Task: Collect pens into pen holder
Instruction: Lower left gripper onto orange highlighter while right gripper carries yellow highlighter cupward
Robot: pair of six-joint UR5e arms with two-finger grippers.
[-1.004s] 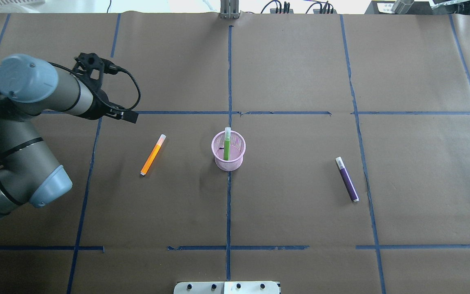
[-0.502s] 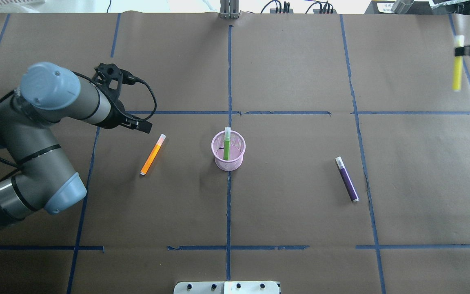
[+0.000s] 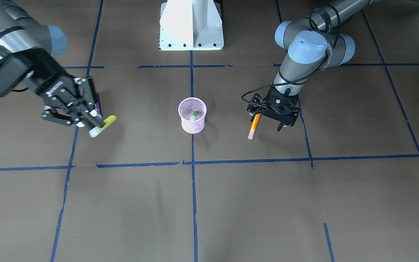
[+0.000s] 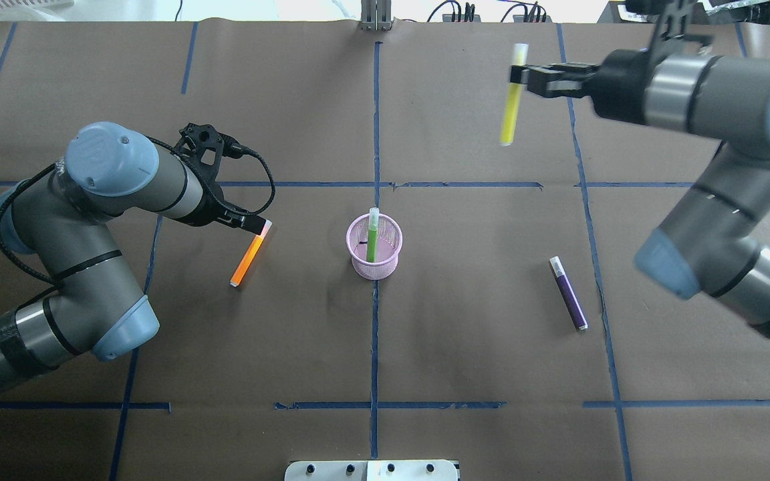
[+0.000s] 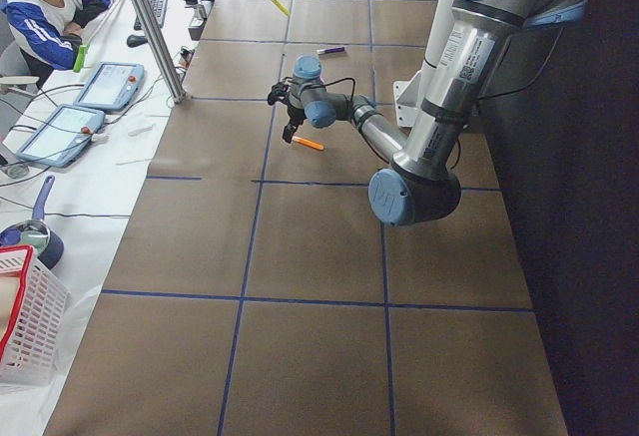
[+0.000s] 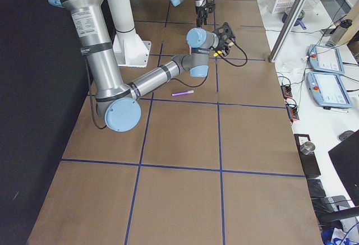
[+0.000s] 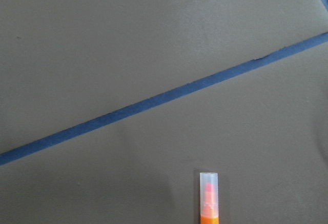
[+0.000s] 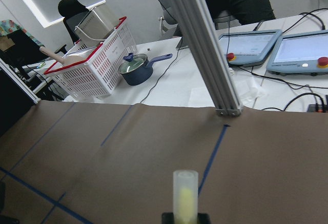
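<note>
**A:** The left pincer (image 3: 266,120) hangs right over the orange pen (image 4: 246,259), jaws spread wide and nothing between them.

**B:** That pen lies flat on the table (image 4: 465,321). Its pale cap shows at the bottom edge of the left wrist view.

**A:** On the other side, the right pincer (image 4: 523,72) is up in the air, clamped tight on a yellow pen (image 4: 509,113).

**B:** The grip is close to the pale cap. The cap pokes out one side of the fingers and the long yellow body out the other.

**A:** And the pen holder (image 4: 385,267)?

**B:** It stands upright between the two pincers, nearer the left one and off to that pincer's right. The green pen (image 4: 371,242) stands inside it, pale end above the rim.

**A:** What about the purple pen (image 4: 570,297)?

**B:** It lies flat on the table on the right pincer's side of the holder, well apart from the cup. In the front view the right pincer covers most of it.
</note>
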